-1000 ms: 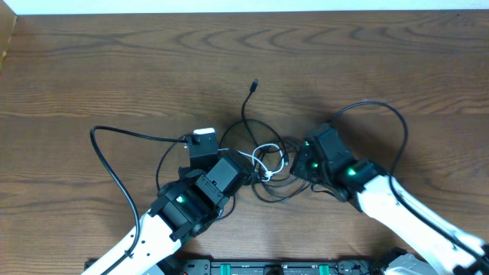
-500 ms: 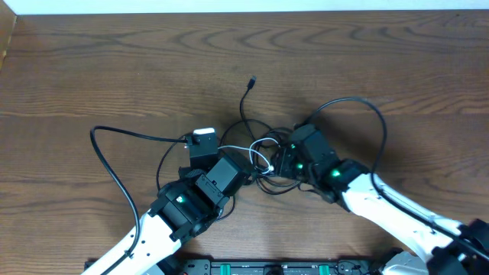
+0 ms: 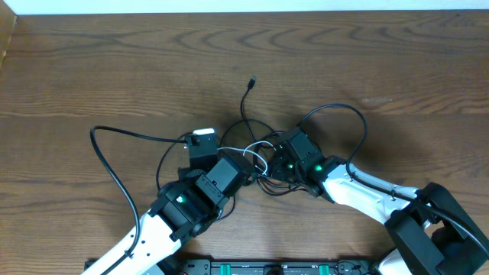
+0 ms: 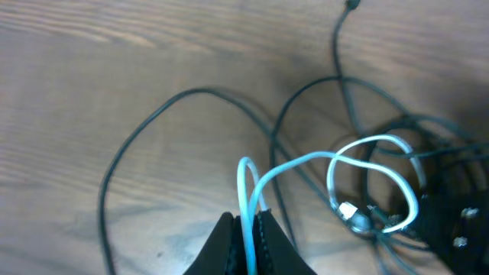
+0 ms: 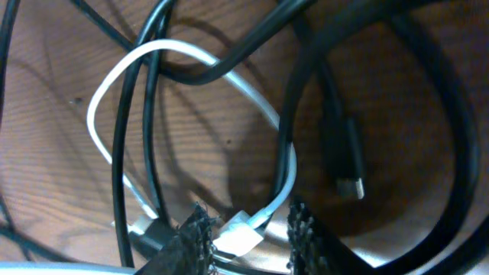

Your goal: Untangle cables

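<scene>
Pinching a raised loop of the white cable (image 4: 374,140), the left gripper (image 4: 246,223) has its jaws closed tight on it. The right gripper (image 5: 248,220) stands partly spread, straddling that cable's white plug (image 5: 237,243) without clamping it. Black cables (image 5: 153,137) cross the white loop, bunched mid wooden table (image 3: 114,69).

The table (image 3: 114,61) is mid-brown wood with darker, wavy grain lines. The white cable (image 3: 256,156) looks pale bluish in the left wrist view (image 4: 367,145) and plain white in the right wrist view (image 5: 114,84). The black cables (image 3: 248,99) are black throughout, and one plug (image 5: 348,164) is black with a silvery tip. The left gripper (image 4: 244,229) and right gripper (image 5: 248,229) are black. The left arm (image 3: 145,237) and right arm (image 3: 359,198) are white with black housings, each showing a green light (image 3: 181,200).
</scene>
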Available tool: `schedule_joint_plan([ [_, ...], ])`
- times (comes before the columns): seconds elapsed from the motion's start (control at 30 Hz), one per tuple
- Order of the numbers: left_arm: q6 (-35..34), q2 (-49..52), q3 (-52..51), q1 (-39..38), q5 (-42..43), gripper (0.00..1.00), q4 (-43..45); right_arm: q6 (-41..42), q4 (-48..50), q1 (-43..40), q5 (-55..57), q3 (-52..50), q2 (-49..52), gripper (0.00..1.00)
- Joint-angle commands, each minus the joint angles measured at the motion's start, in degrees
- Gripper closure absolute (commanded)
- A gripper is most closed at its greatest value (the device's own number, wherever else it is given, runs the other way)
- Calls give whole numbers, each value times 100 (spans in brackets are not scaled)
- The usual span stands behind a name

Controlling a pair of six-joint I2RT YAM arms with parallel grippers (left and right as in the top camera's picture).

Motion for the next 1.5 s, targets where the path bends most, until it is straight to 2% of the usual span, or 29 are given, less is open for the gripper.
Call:
schedule_joint_plan([
  [0.0, 48, -17, -50, 9, -581, 92, -208, 184, -138, -11, -151, -13, -55, 64],
  [0.07, -131, -28, -50, 9, -813, 93, -280, 219, -138, -24, -111, -13, -52, 63],
  [0.2, -437, -55, -50, 9, -822, 93, -225, 509, -153, -114, 31, -13, 72, 74],
  [0.3, -739, -57, -50, 7, -813, 92, -221, 704, -151, -133, 26, -13, 345, 78],
  [0.43, -748, -59, -50, 7, -798, 92, -212, 699, -151, -114, 35, -13, 680, 91],
  [0.57, -748, -59, -50, 7, -796, 93, -212, 490, -131, -199, 66, -13, 658, 99],
  [0.7, -748, -57, -50, 7, -772, 92, -212, 173, -109, -378, 48, -13, 479, 99],
  [1.0, -748, -57, -50, 9, -776, 93, -140, -1725, -177, -1047, 83, -13, -999, 99],
  [1.13, -748, -57, -50, 9, -776, 92, 103, -2350, -61, -1064, 516, -13, -1180, 98],
  [1.27, -660, -59, -48, 9, -776, 92, 420, -2444, -181, -960, 334, -13, -1104, 89],
  [1.47, 284, -214, 46, 2, -625, 92, 1377, -2441, -264, -575, 446, -15, -1008, 73],
])
